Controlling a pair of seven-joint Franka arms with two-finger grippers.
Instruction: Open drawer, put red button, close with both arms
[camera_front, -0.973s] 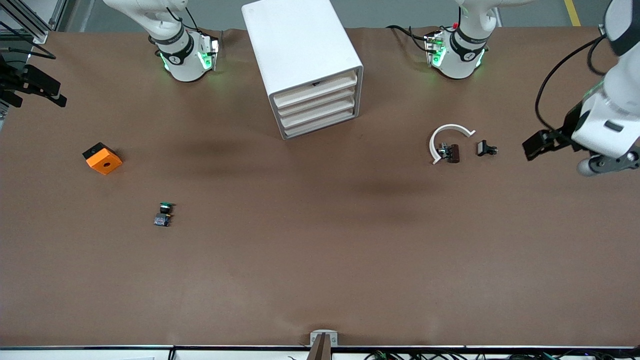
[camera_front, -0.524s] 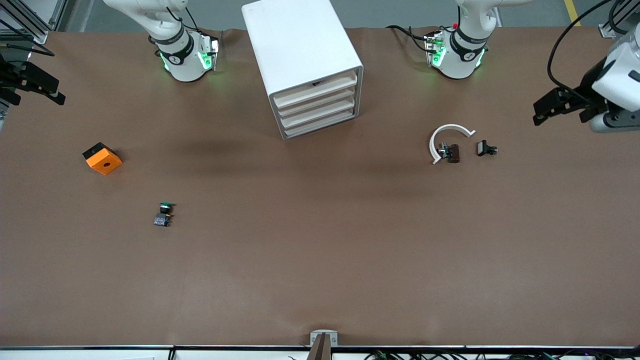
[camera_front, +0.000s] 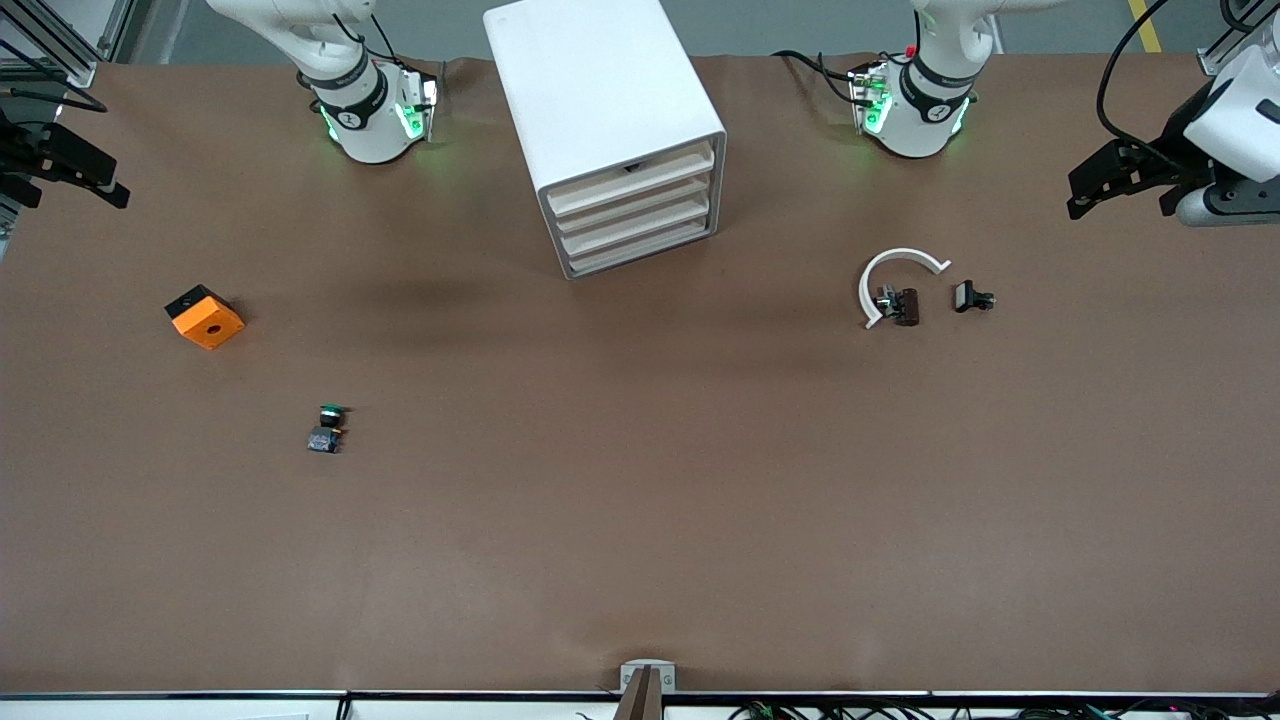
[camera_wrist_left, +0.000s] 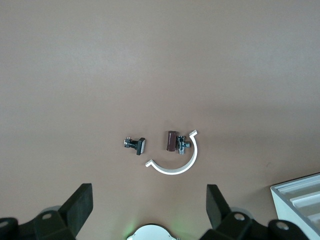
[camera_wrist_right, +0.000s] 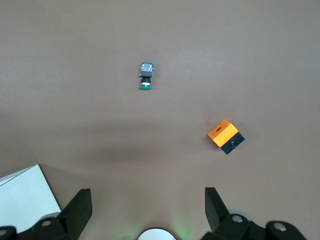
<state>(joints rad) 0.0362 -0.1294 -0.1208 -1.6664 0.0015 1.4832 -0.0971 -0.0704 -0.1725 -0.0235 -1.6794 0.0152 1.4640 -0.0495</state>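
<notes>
The white cabinet (camera_front: 600, 90) stands between the arm bases, and its four cream drawers (camera_front: 632, 205) all look pushed in. A small dark speck (camera_front: 632, 168) shows at the top drawer's rim. The red button is not in view. My left gripper (camera_front: 1105, 185) is open and empty, held high over the left arm's end of the table; its wrist view (camera_wrist_left: 149, 199) shows the jaws wide apart. My right gripper (camera_front: 62, 167) is open and empty over the right arm's end of the table, its jaws wide apart in its own wrist view (camera_wrist_right: 147, 200).
A green-capped switch (camera_front: 328, 428) and an orange box (camera_front: 204, 316) lie toward the right arm's end; both show in the right wrist view (camera_wrist_right: 145, 76). A white curved piece (camera_front: 893, 273), a brown part (camera_front: 906, 306) and a black part (camera_front: 970, 297) lie toward the left arm's end.
The left arm has lifted and swung back toward its end of the table, away from the small parts. The right gripper has shifted slightly. Nothing on the table moved.
</notes>
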